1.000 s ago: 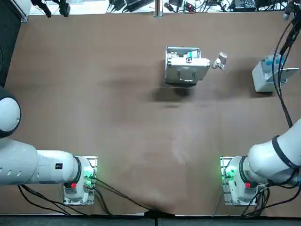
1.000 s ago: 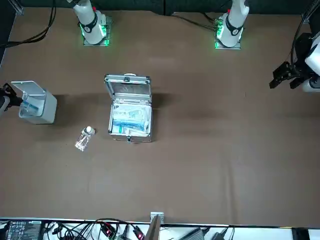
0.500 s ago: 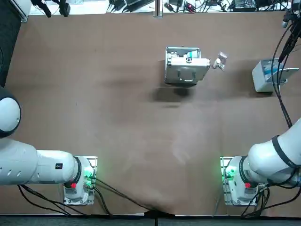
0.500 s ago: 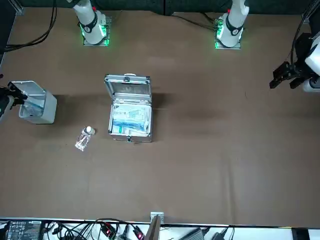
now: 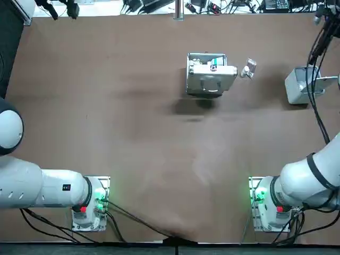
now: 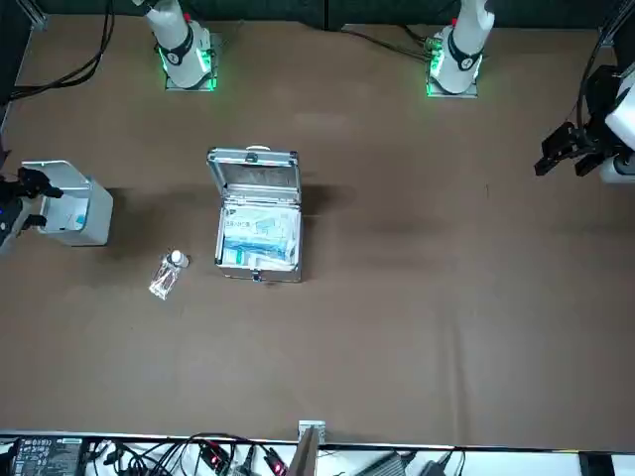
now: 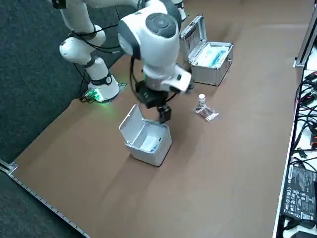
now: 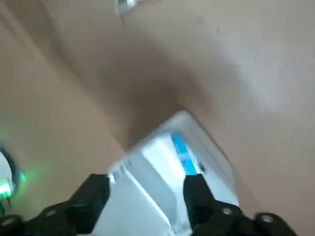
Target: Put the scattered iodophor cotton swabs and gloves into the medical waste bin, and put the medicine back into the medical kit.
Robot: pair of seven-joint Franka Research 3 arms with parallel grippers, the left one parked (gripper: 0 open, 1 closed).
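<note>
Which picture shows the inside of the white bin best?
The right side view: the waste bin has its lid up, and blue-and-white bits show inside. The wrist view sees them too, past the open right gripper hovering above it. The top and front views show the bin partly hidden by the arm and cables.

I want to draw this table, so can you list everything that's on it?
table: one, brown, under everything
medical kit: one, silver, lid open, mid-table on the far side, blue and white packs inside
medicine bottle: one, clear with a white cap, lying between the kit and the bin
medical waste bin: one, white, lid open, on the robot's right side, something blue and white inside
right pincer: one, black, open and empty, just above the bin
</note>
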